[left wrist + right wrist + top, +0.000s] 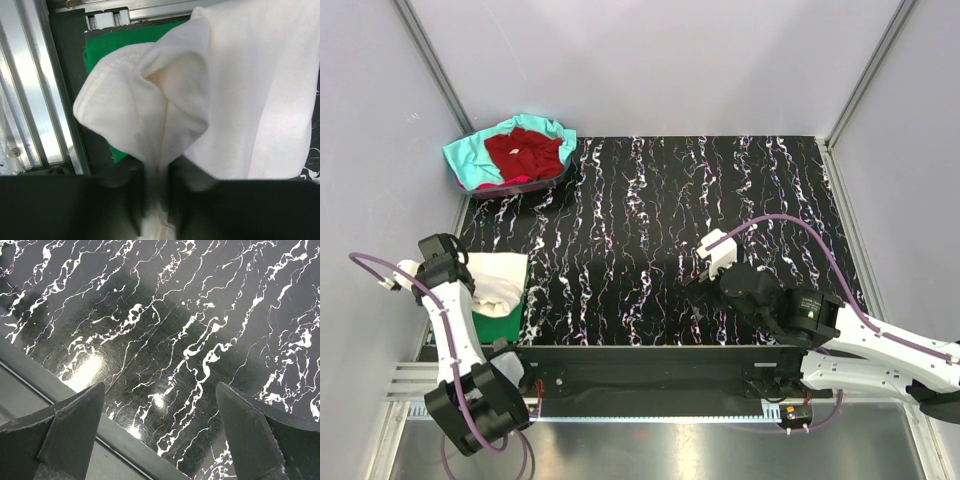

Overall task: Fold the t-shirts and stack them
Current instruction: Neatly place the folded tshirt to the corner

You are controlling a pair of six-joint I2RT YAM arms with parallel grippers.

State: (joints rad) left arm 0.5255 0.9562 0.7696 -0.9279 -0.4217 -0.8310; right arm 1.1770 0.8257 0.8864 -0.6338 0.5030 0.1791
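**White shirt pinched over the green one at the near-left corner**

The left hand (438, 254) sits at the left edge of the counter (650, 220), at the left side of the white t-shirt (502, 277). In the left wrist view its fingers are closed on a bunched fold of that white cloth, which runs down between them into a narrow pinch. The rest of the shirt spreads away from the hand, toward the counter's middle. The white shirt rests on the green t-shirt (506, 328), whose near end shows as a band below it. The two make a small stack whose long axis runs from near to far. The fold in the hand stands up rumpled, not flat. Placing looks nearly done, and letting go and smoothing is probably what comes next.

At the far-left corner, well apart from this stack, the teal t-shirt (468, 160) and the dark red t-shirt (525, 152) lie in a loose heap, the red on top. They look unfolded. The left arm is the nearer one, with its forearm raised steeply from its base and reaching forward along the stack's left side.

The right hand (718, 255) hangs over bare counter right of centre, held high on a bent arm. Its fingers are spread wide with nothing between them, and no shirt is near it.
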